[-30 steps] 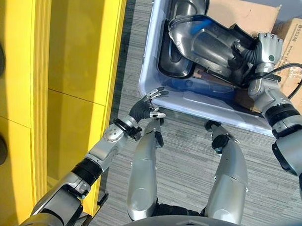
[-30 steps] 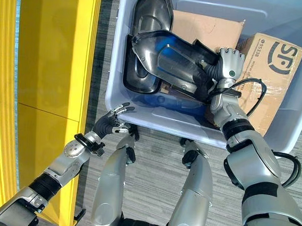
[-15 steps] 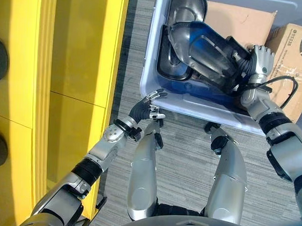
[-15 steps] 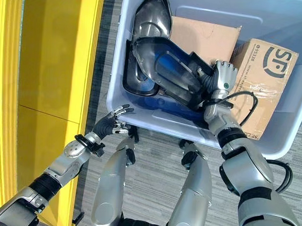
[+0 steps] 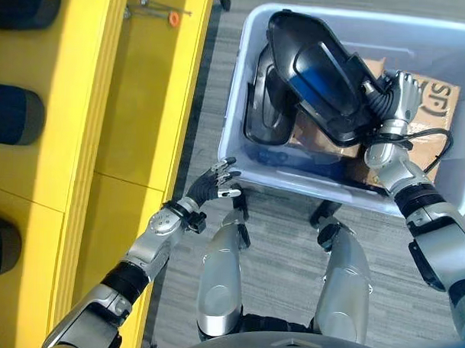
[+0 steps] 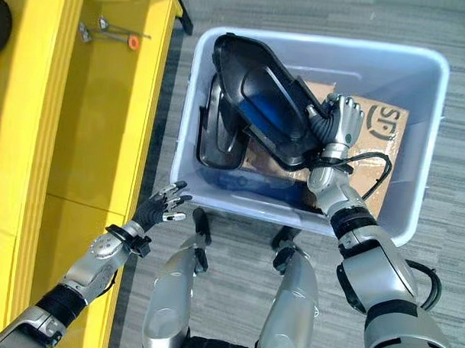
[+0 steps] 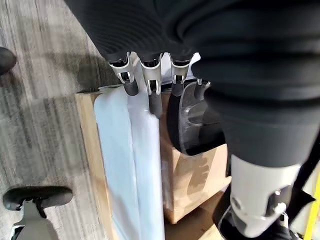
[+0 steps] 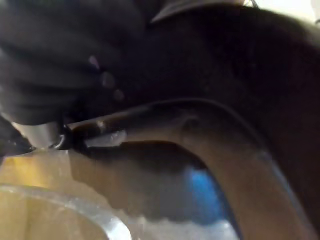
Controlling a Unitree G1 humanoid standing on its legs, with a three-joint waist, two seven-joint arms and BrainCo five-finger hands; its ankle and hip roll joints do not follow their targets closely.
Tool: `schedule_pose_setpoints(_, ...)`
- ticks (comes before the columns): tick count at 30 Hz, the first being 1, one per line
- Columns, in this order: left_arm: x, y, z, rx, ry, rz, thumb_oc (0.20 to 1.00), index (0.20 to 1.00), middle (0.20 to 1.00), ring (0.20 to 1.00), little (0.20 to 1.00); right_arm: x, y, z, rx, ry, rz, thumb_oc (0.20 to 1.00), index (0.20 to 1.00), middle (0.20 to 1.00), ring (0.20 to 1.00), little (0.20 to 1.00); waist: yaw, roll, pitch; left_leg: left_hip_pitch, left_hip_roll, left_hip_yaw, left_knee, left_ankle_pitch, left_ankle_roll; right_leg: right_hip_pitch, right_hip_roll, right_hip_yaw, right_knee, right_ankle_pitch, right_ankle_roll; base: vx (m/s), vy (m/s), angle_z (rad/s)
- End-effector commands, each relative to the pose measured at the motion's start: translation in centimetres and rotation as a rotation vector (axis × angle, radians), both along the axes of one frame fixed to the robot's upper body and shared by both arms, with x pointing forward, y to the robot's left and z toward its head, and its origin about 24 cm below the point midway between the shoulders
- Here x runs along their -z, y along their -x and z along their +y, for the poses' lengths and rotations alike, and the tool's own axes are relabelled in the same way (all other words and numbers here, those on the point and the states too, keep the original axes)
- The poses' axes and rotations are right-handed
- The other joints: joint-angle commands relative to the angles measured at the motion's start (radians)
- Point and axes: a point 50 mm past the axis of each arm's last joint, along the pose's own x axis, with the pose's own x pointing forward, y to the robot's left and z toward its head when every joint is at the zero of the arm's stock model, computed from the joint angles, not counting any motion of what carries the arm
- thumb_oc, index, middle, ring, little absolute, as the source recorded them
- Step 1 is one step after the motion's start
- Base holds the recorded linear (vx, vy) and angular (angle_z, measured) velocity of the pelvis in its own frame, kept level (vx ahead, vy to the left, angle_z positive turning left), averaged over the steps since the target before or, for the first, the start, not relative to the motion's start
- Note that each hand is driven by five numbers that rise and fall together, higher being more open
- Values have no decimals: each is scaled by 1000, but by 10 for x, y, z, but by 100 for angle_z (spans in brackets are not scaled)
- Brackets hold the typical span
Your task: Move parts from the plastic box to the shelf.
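A large black moulded part [image 6: 259, 98] with a glossy blue sheen stands tilted above the pale blue plastic box [image 6: 186, 146]. My right hand [image 6: 342, 126] is shut on its right end, over the box's right half; the part [image 8: 200, 150] looms close in the right wrist view. A second black part [image 6: 218, 139] lies in the box's left side under it. My left hand [image 5: 214, 184] hovers open, fingers spread, just outside the box's near left corner, touching nothing; its fingers [image 7: 150, 85] point at the box wall [image 7: 130, 165]. The yellow shelf [image 5: 136, 102] runs along the left.
A cardboard carton [image 6: 381, 127] sits in the box's right side. Dark parts [image 5: 13, 114] rest on the shelf's higher level at the far left. Small metal bits and an orange piece [image 6: 132, 41] lie on the shelf's lower level. Grey carpet surrounds the box.
The camera has shifted, bringing the whole box into view. My right hand has raised the black part and tipped it more upright. The left hand stays open by the box corner.
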Motion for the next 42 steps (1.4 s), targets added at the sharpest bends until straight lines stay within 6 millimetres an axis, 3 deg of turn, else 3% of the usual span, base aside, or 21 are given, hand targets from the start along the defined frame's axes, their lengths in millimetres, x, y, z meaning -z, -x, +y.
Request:
schedule_pose_setpoints(1,1,6,-5,36,-2,-9,1000,1000,1000,1000,1000,-45,-1,2,-68,-83,-147,200,200,200,200,200,14,-5,-20,-5,27,40,81,-95,-26,67,1,33,10,-84,104,85,50,-9)
schedule_pose_setpoints(8,14,16,1,29,-1,42,1000,1000,1000,1000,1000,-31,-2,-6,-98,-227,-64,200,200,200,200,200,16,-11,-39,97,18,41,43,-89,-24,179,18,29,-36,-88,103,74,39,-4)
schedule_pose_setpoints(10,26,26,4,30,1,90,1000,1000,1000,1000,1000,-2,-1,-6,-192,-434,48,200,200,200,200,200,12,-21,-70,159,20,44,0,-71,-31,248,32,25,-87,-80,102,138,88,-9)
schedule_pose_setpoints(15,39,39,5,34,15,138,1000,1000,1000,1000,1000,33,6,9,-315,-558,165,200,200,200,200,200,2,-38,-114,230,17,49,-45,-50,-38,334,55,25,-157,-66,105,93,98,-7)
schedule_pose_setpoints(19,51,54,-2,106,3,190,1000,1000,1000,1000,1000,70,24,33,-446,-636,285,200,200,200,200,200,-21,-60,-172,293,3,54,-69,-44,-34,416,73,35,-221,-46,110,110,161,-6)
schedule_pose_setpoints(25,58,70,-11,194,22,267,1000,1000,1000,1000,1000,114,57,50,-586,-723,423,200,200,200,200,200,-54,-71,-239,347,-12,72,-92,-44,-18,477,67,51,-266,-21,128,54,181,-5)
schedule_pose_setpoints(27,56,71,-7,178,7,248,1000,1000,1000,1000,1000,129,74,62,-643,-766,468,200,200,200,200,200,-67,-75,-267,378,-33,86,-115,-49,2,504,52,56,-285,0,153,2,273,-13)
schedule_pose_setpoints(33,47,65,5,131,-37,201,1000,1000,1000,1000,1000,133,86,68,-671,-766,470,200,200,200,200,200,-68,-76,-289,407,-75,112,-160,-52,38,513,14,47,-309,56,198,-58,224,-2)
schedule_pose_setpoints(37,45,63,15,59,-72,181,1000,1000,1000,1000,1000,130,83,72,-692,-769,469,200,200,200,200,200,-52,-78,-291,419,-87,156,-177,-57,41,498,7,-16,-313,88,209,-86,129,-17)
schedule_pose_setpoints(42,41,62,24,8,-62,173,1000,1000,1000,1000,1000,136,92,64,-675,-777,475,200,200,200,200,200,-76,-90,-298,396,-111,128,-171,-57,44,520,136,69,-302,1,152,-25,-4,-12)
